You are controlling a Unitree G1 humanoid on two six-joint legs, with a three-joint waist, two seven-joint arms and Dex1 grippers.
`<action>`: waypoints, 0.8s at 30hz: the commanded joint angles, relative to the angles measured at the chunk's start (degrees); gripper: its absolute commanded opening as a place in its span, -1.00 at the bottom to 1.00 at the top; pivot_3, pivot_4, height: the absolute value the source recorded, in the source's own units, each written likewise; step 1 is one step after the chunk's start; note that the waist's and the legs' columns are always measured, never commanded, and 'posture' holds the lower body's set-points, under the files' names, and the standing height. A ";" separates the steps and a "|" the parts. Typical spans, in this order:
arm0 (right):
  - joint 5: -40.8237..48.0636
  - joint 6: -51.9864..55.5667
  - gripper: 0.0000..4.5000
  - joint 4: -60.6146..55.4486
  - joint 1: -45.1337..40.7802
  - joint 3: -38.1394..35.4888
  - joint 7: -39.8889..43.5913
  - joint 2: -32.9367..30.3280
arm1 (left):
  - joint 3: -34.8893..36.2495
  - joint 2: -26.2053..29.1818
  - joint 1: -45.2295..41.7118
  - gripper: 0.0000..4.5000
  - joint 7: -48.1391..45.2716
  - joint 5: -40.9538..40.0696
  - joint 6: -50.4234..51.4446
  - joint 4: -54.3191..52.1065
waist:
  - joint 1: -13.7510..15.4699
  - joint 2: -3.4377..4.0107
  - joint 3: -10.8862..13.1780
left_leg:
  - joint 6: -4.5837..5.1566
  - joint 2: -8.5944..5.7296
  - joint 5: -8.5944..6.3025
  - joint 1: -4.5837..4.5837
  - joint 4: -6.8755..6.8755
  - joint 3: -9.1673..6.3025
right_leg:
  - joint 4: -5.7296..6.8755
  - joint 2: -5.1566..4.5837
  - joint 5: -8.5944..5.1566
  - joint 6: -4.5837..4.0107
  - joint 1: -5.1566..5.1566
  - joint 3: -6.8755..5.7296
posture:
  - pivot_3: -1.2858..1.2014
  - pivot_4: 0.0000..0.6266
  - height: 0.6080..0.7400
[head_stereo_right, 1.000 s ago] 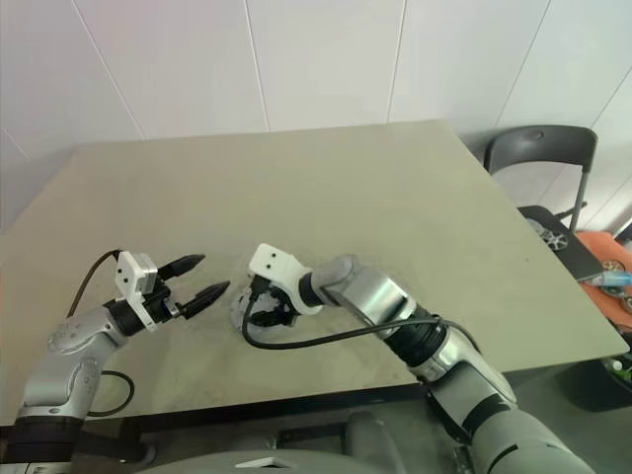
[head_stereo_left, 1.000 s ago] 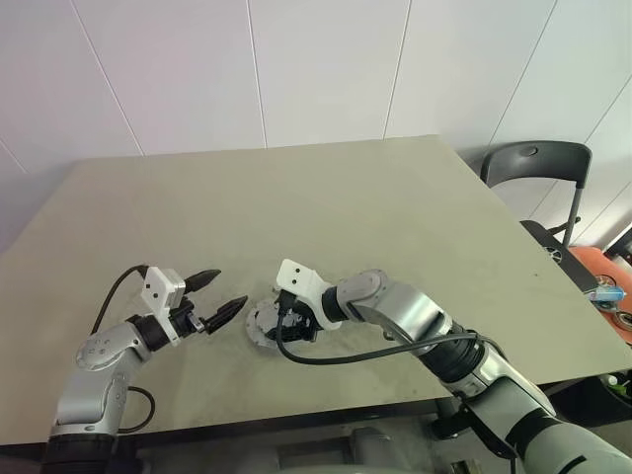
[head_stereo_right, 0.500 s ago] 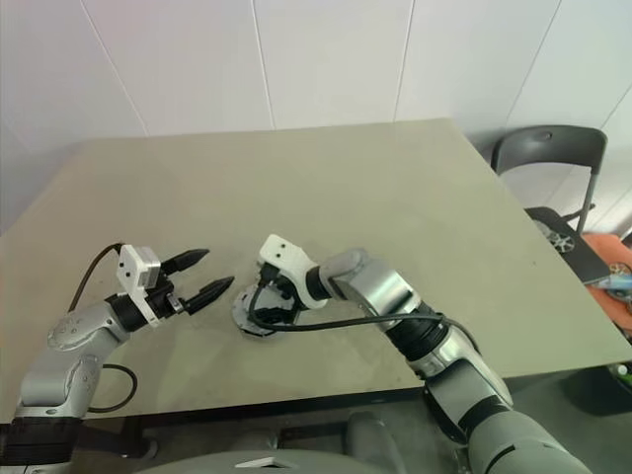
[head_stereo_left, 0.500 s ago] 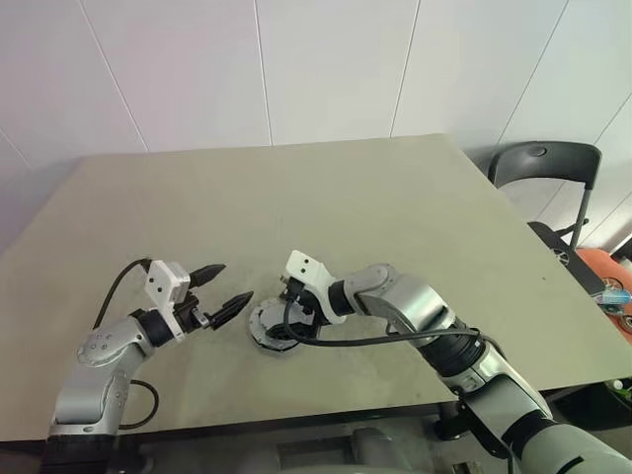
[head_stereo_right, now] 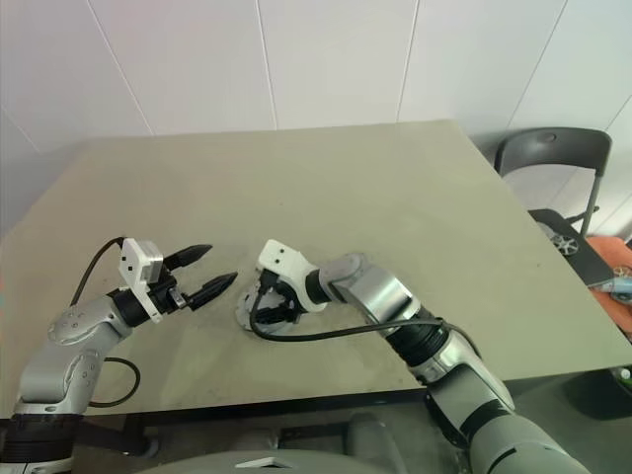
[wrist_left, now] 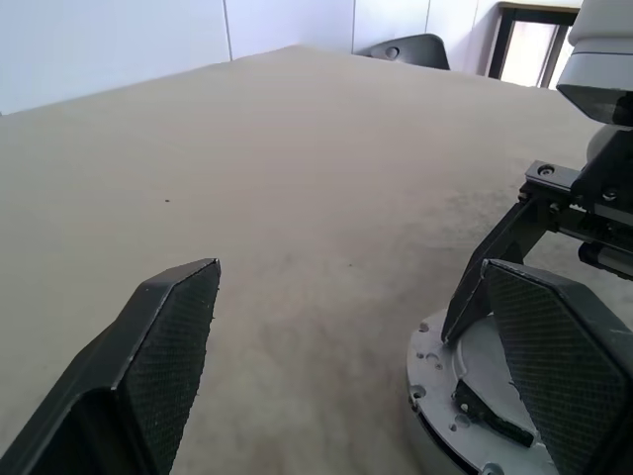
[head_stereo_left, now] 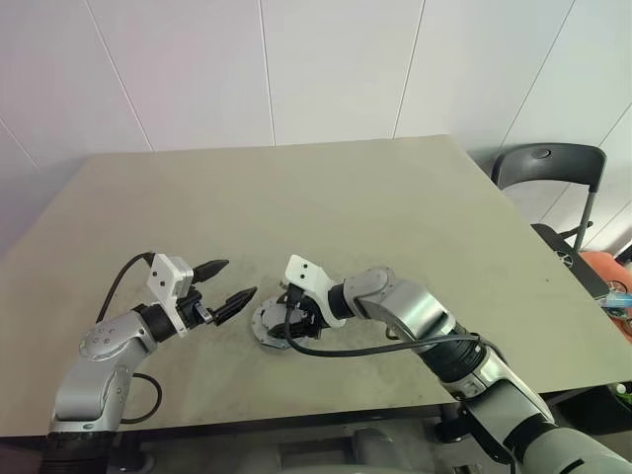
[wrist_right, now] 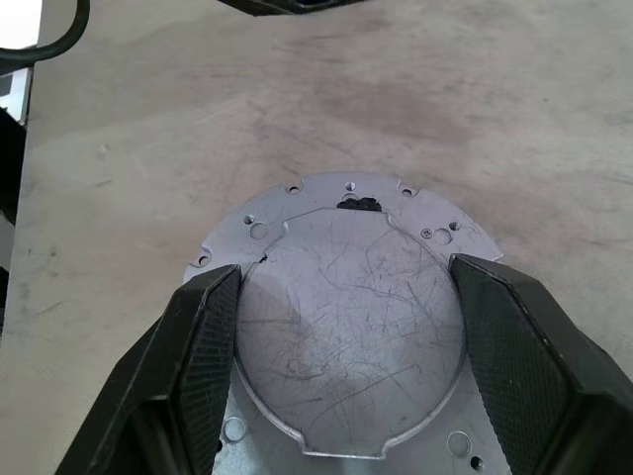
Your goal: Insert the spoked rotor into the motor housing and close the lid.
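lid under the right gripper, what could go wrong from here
1. The right gripper has its fingers spread on either side of the lid; closing off-centre could skid the disc across the motor housing.
2. The open left gripper hangs close beside the lid; the two grippers might collide.

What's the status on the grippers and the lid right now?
Left gripper open, hovering beside the lid. Right gripper over the lid, fingers straddling its raised centre, grip not confirmed. Lid flat on the motor housing; nothing in the way.
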 commanded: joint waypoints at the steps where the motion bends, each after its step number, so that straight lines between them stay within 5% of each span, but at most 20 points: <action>1: -0.74 1.53 0.33 -0.34 0.00 0.72 0.44 -0.55 | 0.39 0.18 -0.17 1.00 -0.54 -0.35 -1.47 -0.41 | 0.01 0.00 0.00 | 0.00 0.00 0.00 0.00 0.00 -0.01 | 0.00 0.00 0.00 0.00 0.00 0.00 | 0.03 -1.00 1.00; 24: -0.59 12.61 0.33 -2.28 1.00 1.26 -1.66 1.88 | 0.14 -0.30 1.00 1.00 -2.89 0.38 -5.24 3.42 | 0.08 -0.02 -0.02 | 0.01 -0.01 0.00 0.03 -0.01 -0.02 | -0.05 -0.02 0.00 0.00 0.06 -0.02 | 0.03 -1.00 1.00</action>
